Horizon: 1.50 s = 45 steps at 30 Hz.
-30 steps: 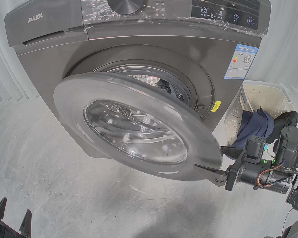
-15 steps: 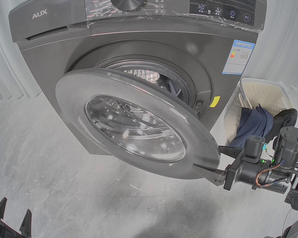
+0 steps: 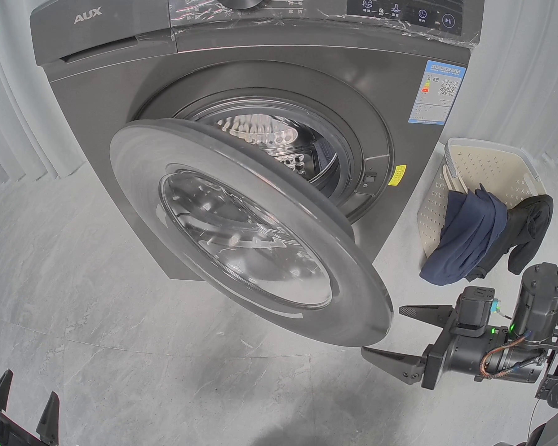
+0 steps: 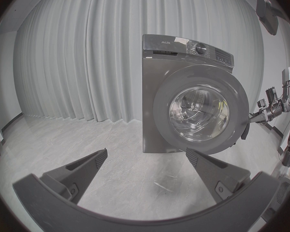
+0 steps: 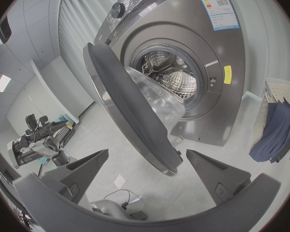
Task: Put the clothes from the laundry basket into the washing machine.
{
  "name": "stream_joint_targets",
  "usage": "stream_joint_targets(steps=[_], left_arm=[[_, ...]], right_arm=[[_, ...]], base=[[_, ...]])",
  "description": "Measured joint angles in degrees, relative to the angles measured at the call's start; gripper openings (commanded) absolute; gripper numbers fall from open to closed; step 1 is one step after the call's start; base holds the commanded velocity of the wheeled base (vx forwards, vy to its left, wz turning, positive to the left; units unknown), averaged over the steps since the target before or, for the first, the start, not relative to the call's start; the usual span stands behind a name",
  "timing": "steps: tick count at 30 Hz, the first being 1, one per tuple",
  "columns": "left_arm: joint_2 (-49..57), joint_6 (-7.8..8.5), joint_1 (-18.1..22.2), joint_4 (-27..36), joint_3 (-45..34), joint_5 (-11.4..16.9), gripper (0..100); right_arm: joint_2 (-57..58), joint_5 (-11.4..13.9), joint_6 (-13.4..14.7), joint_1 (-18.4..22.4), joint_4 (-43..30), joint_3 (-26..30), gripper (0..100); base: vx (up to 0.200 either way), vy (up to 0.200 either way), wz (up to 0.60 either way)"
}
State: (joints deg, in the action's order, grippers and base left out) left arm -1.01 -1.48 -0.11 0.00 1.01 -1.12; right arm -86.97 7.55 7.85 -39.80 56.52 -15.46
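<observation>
Head camera's up high and close in front of the washing machine [image 3: 105, 85], tipped down over its open door [image 3: 353, 280] to the floor [image 3: 167, 360]. Left wrist camera sits low and well back from the machine, facing the door's outer face. Right wrist camera's just beside the door's free edge, looking past it into the drum [image 5: 174, 78]. All three share the machine's front and door.

door [image 3: 248, 236]: swung out, fronts drum mouth [image 3: 279, 147] | gap: right side, free

Pale pleated curtain [image 4: 71, 65] covers wall, well beyond fingers [image 4: 83, 168]. Grey stone-look floor [image 3: 74, 249] beneath them. Panelled ceiling [image 5: 38, 23] above, lit strip lamp [image 5: 2, 82].
</observation>
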Motion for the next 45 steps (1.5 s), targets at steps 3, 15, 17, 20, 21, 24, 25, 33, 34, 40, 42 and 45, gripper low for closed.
stream_joint_targets(steps=[3, 15, 17, 20, 21, 24, 25, 33, 34, 40, 42, 45], left_arm=[[0.00, 0.02, -0.02, 0.00, 0.00, 0.01, 100], [0.00, 0.02, 0.01, 0.00, 0.00, 0.04, 100], [0.00, 0.02, 0.00, 0.00, 0.00, 0.04, 100], [0.00, 0.02, 0.01, 0.00, 0.00, 0.06, 100], [0.00, 0.00, -0.02, 0.00, 0.00, 0.06, 100], [0.00, 0.00, -0.02, 0.00, 0.00, 0.06, 100], [0.00, 0.02, -0.05, 0.00, 0.00, 0.06, 100], [0.00, 0.00, -0.02, 0.00, 0.00, 0.06, 100], [0.00, 0.00, -0.02, 0.00, 0.00, 0.04, 100], [0.00, 0.00, 0.01, 0.00, 0.00, 0.01, 100], [0.00, -0.02, 0.01, 0.00, 0.00, 0.01, 100], [0.00, 0.00, 0.01, 0.00, 0.00, 0.04, 100]], right_arm=[[1.00, -0.20, -0.24, 1.05, -0.29, 2.38, 100], [1.37, 0.41, -3.29, 9.68, -1.32, 1.66, 100], [1.35, 1.18, -5.23, 12.32, -2.77, 1.46, 100], [1.41, 4.06, -6.95, 15.86, -5.66, 1.11, 100], [1.48, 4.92, -7.19, 16.90, -6.35, 0.79, 100], [1.58, 5.61, -7.39, 18.69, -6.84, -0.91, 100], [1.52, 5.61, -7.36, 19.02, -6.97, -1.62, 100], [-3.05, 3.05, -4.82, 18.47, -6.55, -8.70, 100], [-3.46, 2.94, -4.44, 17.92, -6.55, -9.12, 100], [-5.67, 2.35, -3.10, 13.07, -6.70, -10.50, 100], [-5.95, 2.44, -3.04, 11.34, -6.77, -9.81, 100], [-5.89, 2.44, -3.01, 9.19, -6.66, -7.33, 100]], base=[[0.000, 0.000, 0.00], [0.000, 0.000, 0.00], [0.000, 0.000, 0.00], [0.000, 0.000, 0.00], [0.000, 0.000, 0.00], [0.000, 0.000, 0.00], [0.000, 0.000, 0.00], [0.000, 0.000, 0.00], [0.000, 0.000, 0.00], [0.000, 0.000, 0.00], [0.000, 0.000, 0.00], [0.000, 0.000, 0.00]])
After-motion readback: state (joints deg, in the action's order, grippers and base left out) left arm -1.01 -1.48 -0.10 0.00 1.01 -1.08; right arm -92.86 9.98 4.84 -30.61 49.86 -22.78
